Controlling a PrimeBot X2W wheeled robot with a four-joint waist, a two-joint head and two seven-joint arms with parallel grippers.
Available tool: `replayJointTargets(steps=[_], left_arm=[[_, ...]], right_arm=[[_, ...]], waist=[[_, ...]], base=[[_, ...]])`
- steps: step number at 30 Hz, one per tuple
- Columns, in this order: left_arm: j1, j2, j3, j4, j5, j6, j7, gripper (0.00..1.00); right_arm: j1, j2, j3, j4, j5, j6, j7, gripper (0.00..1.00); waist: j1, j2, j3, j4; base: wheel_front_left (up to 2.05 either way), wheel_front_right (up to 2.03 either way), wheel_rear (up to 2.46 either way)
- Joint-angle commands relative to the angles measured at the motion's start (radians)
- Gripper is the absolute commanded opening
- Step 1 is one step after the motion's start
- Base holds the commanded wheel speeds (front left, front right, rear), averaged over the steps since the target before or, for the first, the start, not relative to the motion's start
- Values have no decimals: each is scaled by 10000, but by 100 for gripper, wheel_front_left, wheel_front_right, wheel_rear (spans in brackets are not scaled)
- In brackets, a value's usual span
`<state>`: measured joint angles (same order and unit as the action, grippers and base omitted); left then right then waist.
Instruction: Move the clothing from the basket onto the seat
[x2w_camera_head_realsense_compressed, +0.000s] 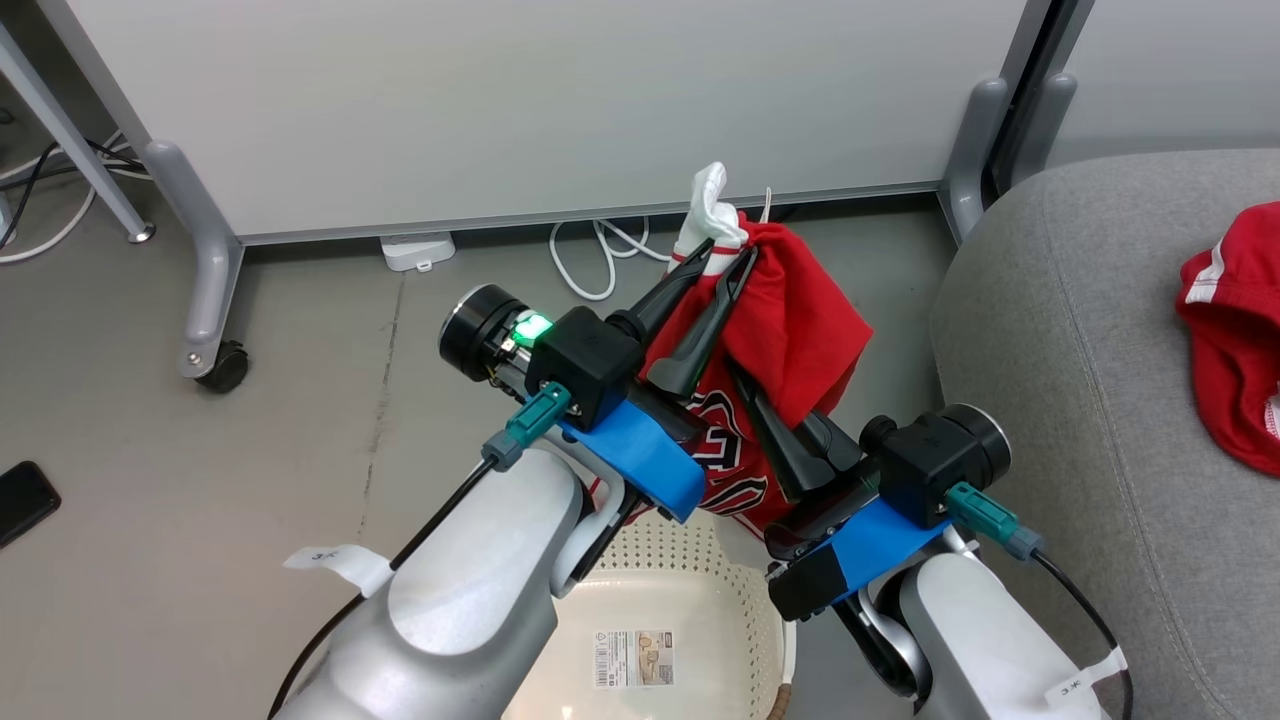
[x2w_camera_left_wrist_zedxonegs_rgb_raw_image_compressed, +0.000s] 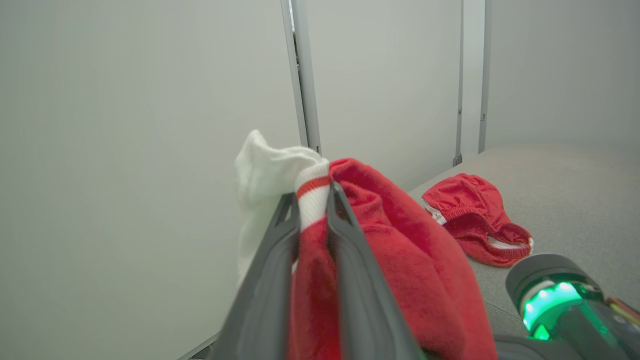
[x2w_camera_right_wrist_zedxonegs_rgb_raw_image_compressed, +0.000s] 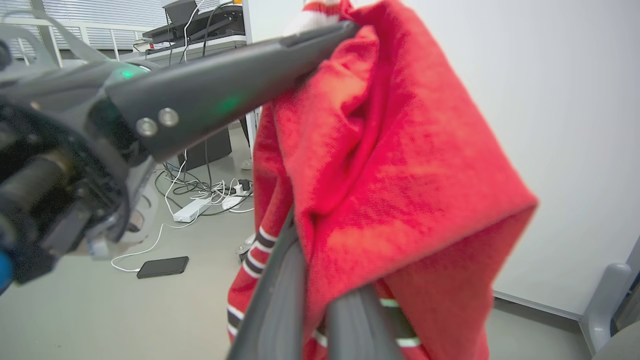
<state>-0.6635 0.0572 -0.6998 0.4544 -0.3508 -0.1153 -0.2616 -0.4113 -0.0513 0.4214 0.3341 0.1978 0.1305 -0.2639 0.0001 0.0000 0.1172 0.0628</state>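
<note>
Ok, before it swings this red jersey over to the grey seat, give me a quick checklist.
1. Left gripper shut on the soft red jersey's white-trimmed edge: no, it is opening.
2. Right gripper shut on the jersey lower down: ok.
3. Jersey hem hangs clear of the cream perforated plastic basket: cannot tell.
4. Bare room on the light-grey fabric seat beside the red shorts: ok.
5. Nothing else in the basket: cannot tell, arms hide part.

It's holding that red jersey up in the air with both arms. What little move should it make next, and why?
Probably swing both arms to its right, toward the seat. The left tool is opening and the right tool is shut on the jersey, which hangs above the basket, not over the seat where the shorts lie.
</note>
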Motion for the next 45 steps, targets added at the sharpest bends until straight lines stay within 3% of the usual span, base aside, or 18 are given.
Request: replayJointTargets(steps=[1,2,3,24,45], left_arm=[[12,1,93,-4,45,25,-50,0],[32,-5,113,12,58,54,-50,58],[51,-10,128,44,51,71,-50,100],[117,-50,326,0,282,112,-50,100],[-387,11,335,57,690,120,-49,100]], right_arm=[[3,15,11,-44,-19,5,-8,0],[11,15,15,-51,-21,5,-8,0],[22,15,17,-55,-26,5,-8,0],[31,14,-289,-206,-136,5,-8,0],[88,-177,-2152,-1368,-644,5,-8,0]], waist=[[-1,0,-9,-3],[-1,0,-16,-4],[-1,0,-24,-4],[-1,0,207,-166],[-1,0,1821,-1797]], base=[[0,0,0],[0,0,0],[0,0,0],[0,0,0],[0,0,0]])
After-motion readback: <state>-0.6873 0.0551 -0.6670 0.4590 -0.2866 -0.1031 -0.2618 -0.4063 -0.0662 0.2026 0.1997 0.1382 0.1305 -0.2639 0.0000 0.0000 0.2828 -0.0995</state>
